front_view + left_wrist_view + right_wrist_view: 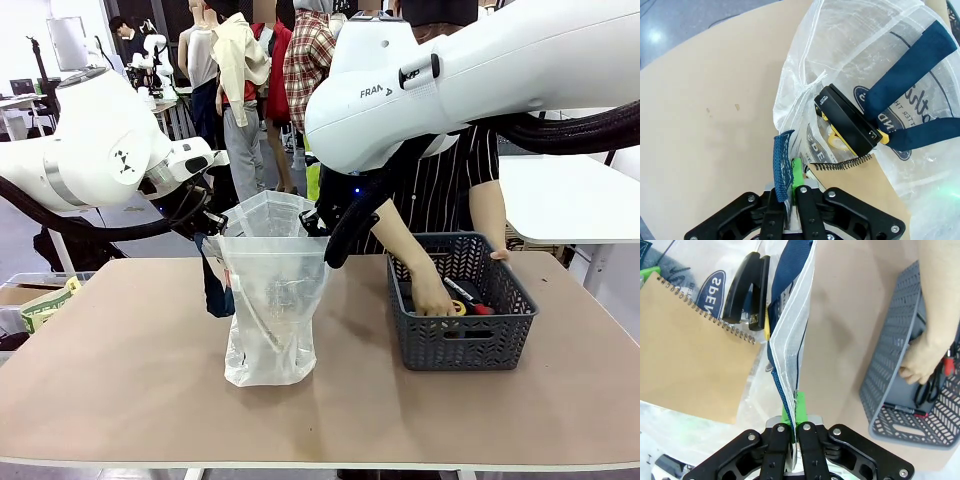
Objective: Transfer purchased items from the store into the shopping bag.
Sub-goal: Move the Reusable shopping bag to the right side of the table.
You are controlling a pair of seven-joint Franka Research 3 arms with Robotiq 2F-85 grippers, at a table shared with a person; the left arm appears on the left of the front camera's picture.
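Front view gives us the tabletop [120,380], with the shopping bag [272,310] standing upright near its middle. The dark grey basket [465,340] sits just beside it, toward the right edge. The bag's mouth is stretched open between the two arms. The left end effector [200,218] is clenched on the rim facing the left edge, pinching the dark blue strap. The right end effector [335,235] is clenched on the opposite rim, the side facing the basket. A brown spiral notebook [690,350] and a black stapler [747,287] already lie inside the bag. The person's hand [432,298] reaches down into the basket, at the purchased items [468,298], which lie flat on its floor with their long axes roughly level. We judge that the coming move runs from the basket toward the left edge, up and over the bag's rim. The hand is far nearer the items than either end effector, and the right one is the closer of the two.
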